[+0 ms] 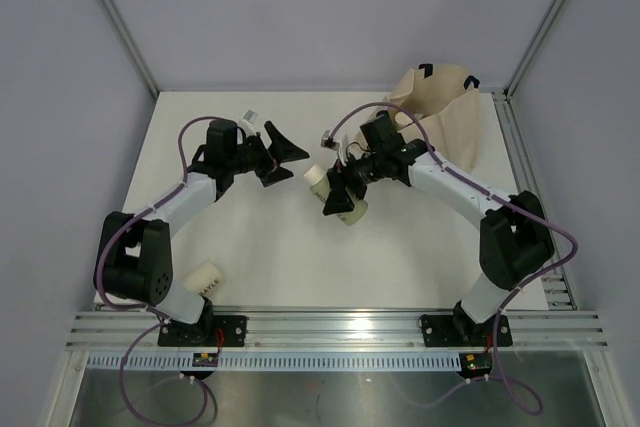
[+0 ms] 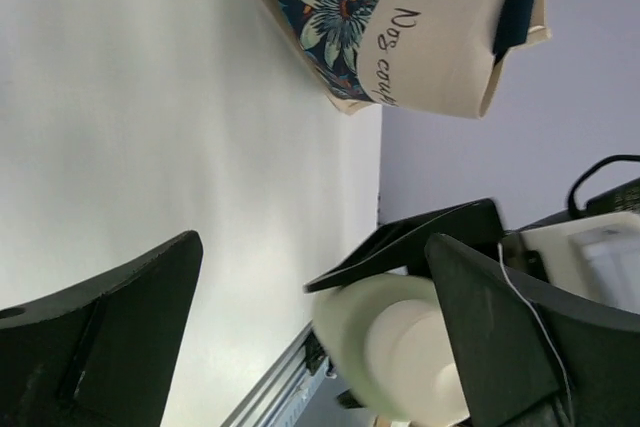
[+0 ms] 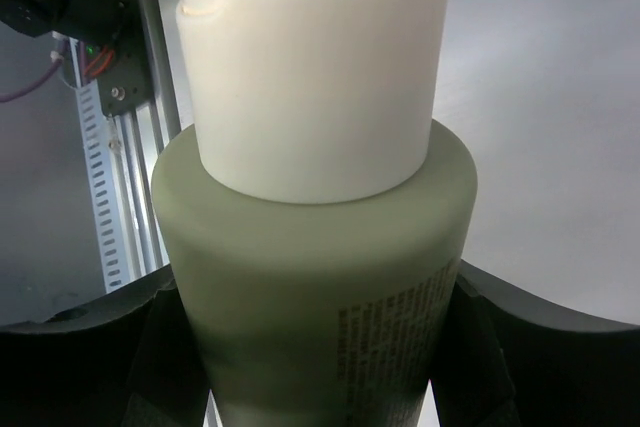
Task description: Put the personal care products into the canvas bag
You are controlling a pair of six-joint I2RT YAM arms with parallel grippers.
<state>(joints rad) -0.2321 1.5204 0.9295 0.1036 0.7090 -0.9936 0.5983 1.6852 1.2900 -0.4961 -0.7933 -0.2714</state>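
Note:
My right gripper (image 1: 340, 197) is shut on a grey-green bottle (image 1: 350, 210) with a white cap (image 1: 318, 179) and holds it above the middle of the table. In the right wrist view the bottle (image 3: 320, 277) fills the frame between the fingers, cap (image 3: 310, 77) pointing away. My left gripper (image 1: 280, 157) is open and empty just left of the bottle; its wrist view shows the cap end (image 2: 400, 357) between its spread fingers (image 2: 110, 337). The cream canvas bag (image 1: 445, 107) with navy handles stands at the back right, its print showing in the left wrist view (image 2: 340, 7). A cream-white tube (image 1: 203, 277) lies by the left arm's base.
Grey walls enclose the table. A metal rail (image 1: 330, 327) runs along the near edge, also visible in the right wrist view (image 3: 110, 177).

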